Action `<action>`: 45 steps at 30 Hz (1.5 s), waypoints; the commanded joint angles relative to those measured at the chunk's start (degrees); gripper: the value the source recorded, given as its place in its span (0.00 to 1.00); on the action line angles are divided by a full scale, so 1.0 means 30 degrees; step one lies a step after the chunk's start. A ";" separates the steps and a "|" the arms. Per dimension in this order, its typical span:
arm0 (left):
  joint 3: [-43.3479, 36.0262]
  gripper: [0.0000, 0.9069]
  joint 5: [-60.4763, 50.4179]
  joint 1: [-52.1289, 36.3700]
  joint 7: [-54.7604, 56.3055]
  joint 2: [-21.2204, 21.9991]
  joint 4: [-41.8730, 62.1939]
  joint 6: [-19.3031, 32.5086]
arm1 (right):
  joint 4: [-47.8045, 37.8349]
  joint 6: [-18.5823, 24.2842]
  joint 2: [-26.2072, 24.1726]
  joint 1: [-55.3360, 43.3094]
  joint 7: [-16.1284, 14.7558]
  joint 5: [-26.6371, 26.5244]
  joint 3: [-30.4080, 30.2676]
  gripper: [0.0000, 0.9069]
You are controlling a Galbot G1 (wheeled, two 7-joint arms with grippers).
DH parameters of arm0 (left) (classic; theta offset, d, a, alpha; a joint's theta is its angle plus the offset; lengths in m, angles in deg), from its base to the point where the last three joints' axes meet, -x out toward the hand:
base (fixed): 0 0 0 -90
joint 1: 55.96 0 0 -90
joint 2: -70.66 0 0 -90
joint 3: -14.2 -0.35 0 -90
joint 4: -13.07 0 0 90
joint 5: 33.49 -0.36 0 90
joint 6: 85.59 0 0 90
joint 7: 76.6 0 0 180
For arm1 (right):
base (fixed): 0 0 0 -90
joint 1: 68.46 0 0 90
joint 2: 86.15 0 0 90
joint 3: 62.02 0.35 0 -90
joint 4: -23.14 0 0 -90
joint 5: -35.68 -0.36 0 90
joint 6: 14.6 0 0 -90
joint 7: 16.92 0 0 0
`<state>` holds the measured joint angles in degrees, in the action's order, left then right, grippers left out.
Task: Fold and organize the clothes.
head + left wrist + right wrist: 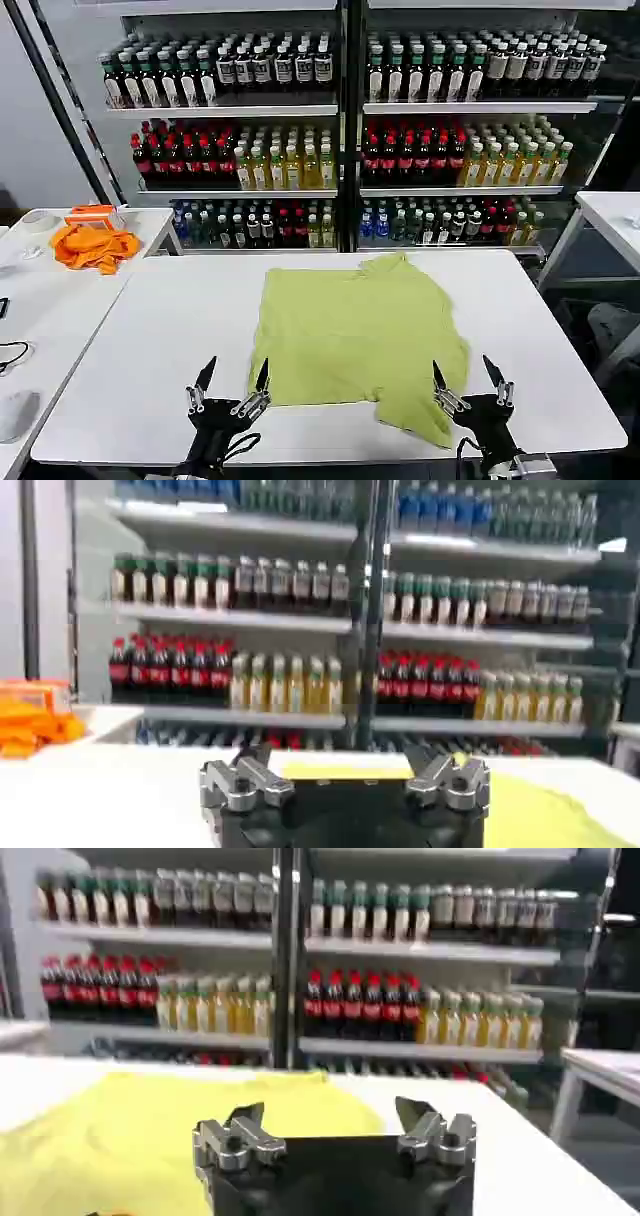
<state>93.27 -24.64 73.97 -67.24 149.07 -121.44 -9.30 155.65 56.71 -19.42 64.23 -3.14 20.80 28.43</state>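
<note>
The clothes are one lime T-shirt [358, 338] lying spread on the white table [150, 350], roughly flat, with a sleeve flap hanging toward the front right corner. My left gripper [233, 374] stands open just off the shirt's front left corner, fingers pointing away from me. My right gripper [466, 371] stands open by the front right flap of the shirt. In the left wrist view the left gripper [345, 770] has its fingers apart, with the shirt [540, 815] ahead. In the right wrist view the right gripper [333, 1118] is spread open before the shirt [150, 1138].
A bright orange cloth [93, 245] and an orange box [90, 214] lie on a second table [40, 300] to the left. Shelves of bottles [340, 130] stand behind the table. Another white table [612, 215] stands at the right.
</note>
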 commanded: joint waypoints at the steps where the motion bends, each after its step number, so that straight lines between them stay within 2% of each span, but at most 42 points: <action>1: -0.0111 1.00 0.1952 -0.1954 0.0572 -0.0814 0.2258 -0.4938 | -0.0389 -0.2482 0.0039 0.0952 0.0089 0.0065 0.0133 1.00; 7: -0.0562 1.00 0.1899 -0.2640 0.1768 -0.0584 0.3725 -0.6001 | -0.0762 -0.2581 0.0316 0.0903 0.0024 0.0353 -0.0573 1.00; 18: -0.0522 1.00 0.1939 -0.3831 0.1895 -0.0600 0.5588 -0.5523 | -0.1715 -0.2219 0.0892 0.0093 -0.0251 0.0813 -0.2439 1.00; 19: -0.0504 1.00 0.2019 -0.3935 0.1854 -0.0625 0.5655 -0.5515 | -0.1879 -0.2223 0.0912 -0.0046 -0.0235 0.0721 -0.2455 0.94; 20: -0.0502 1.00 0.2024 -0.3968 0.1870 -0.0637 0.5712 -0.5490 | -0.1937 -0.2222 0.0919 -0.0090 -0.0232 0.0676 -0.2454 0.78; 21: -0.0501 0.70 0.2084 -0.4029 0.1868 -0.0639 0.5806 -0.5477 | -0.2004 -0.2214 0.0921 -0.0130 -0.0237 0.0608 -0.2452 0.71; 22: -0.0511 0.32 0.2164 -0.4106 0.1846 -0.0646 0.5929 -0.5443 | -0.2081 -0.2234 0.0911 -0.0183 -0.0232 0.0350 -0.2465 0.58; 23: -0.0530 0.19 0.2186 -0.4170 0.1836 -0.0645 0.5993 -0.5443 | -0.2118 -0.2242 0.0909 -0.0197 -0.0214 0.0239 -0.2492 0.49; 24: -0.0549 0.07 0.2288 -0.4252 0.1766 -0.0651 0.6151 -0.5368 | -0.2207 -0.2281 0.0907 -0.0257 -0.0231 0.0088 -0.2540 0.16; 26: -0.0555 0.03 0.2421 -0.4347 0.1413 -0.0657 0.6415 -0.5082 | -0.2476 -0.2334 0.0939 -0.0448 -0.0236 -0.0145 -0.2614 0.00; 31: -0.0444 0.01 0.2834 -0.4423 0.1311 -0.0454 0.7195 -0.4731 | -0.3156 -0.2334 0.1183 -0.0902 -0.0204 -0.0751 -0.2879 0.00; 45: -0.0428 0.01 0.4915 -0.3676 -0.0218 -0.0664 0.6381 -0.4220 | -0.2395 -0.1524 0.1196 -0.0804 -0.0688 -0.0650 -0.2422 0.00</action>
<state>91.90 -14.28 62.34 -65.47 147.23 -102.83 -22.25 148.25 51.67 -16.00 62.18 -4.99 19.07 20.85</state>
